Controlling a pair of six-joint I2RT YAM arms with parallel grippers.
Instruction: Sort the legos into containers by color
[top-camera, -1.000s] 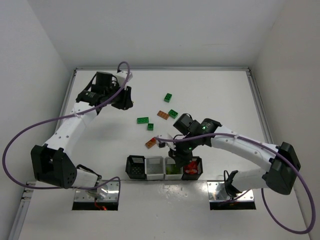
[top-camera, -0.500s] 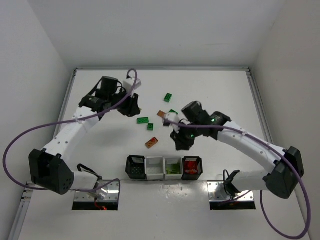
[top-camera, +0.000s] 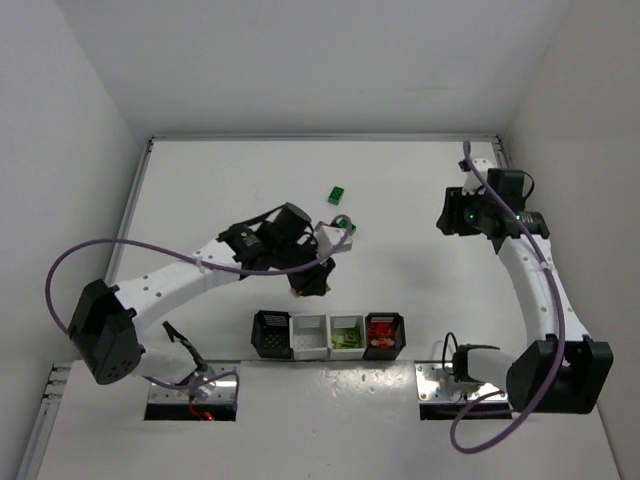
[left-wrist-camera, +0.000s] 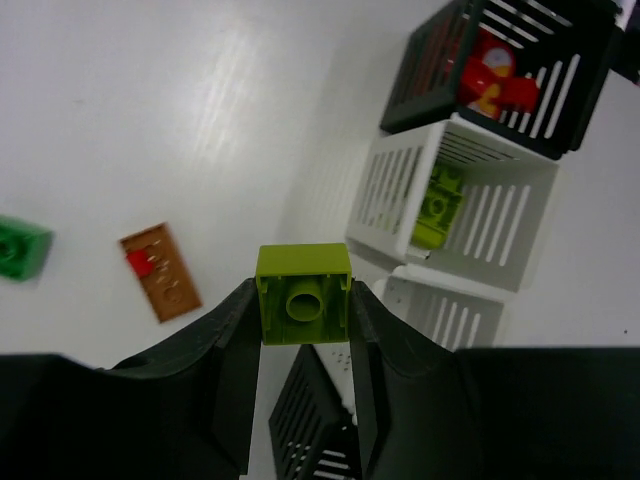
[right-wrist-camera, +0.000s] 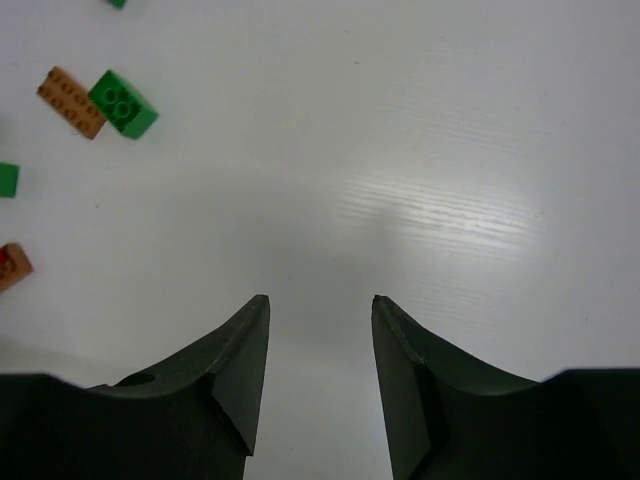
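The left arm is reaching in over the middle of the table, and its left gripper (top-camera: 311, 279) is hanging just behind the row of containers (top-camera: 328, 336), its jaws clamped on either side of a yellow-green brick (left-wrist-camera: 304, 296) that is showing its hollow underside to the wrist camera. Below it on the white table (top-camera: 420, 180), an orange-brown plate (left-wrist-camera: 160, 272) with a tiny red piece on it is lying flat, and a dark green brick (left-wrist-camera: 20, 249) is sitting off to one side. In the row, the black bin (left-wrist-camera: 560, 90) at the right end is holding red bricks (left-wrist-camera: 485, 72), and the white bin (left-wrist-camera: 500, 225) next to it is holding a yellow-green piece (left-wrist-camera: 438, 204). The right gripper (right-wrist-camera: 320, 312) is hovering over bare table at the far right, jaws apart with nothing between them; a green brick (right-wrist-camera: 121, 104) is lying touching an orange-brown one (right-wrist-camera: 68, 101) well off to its side.
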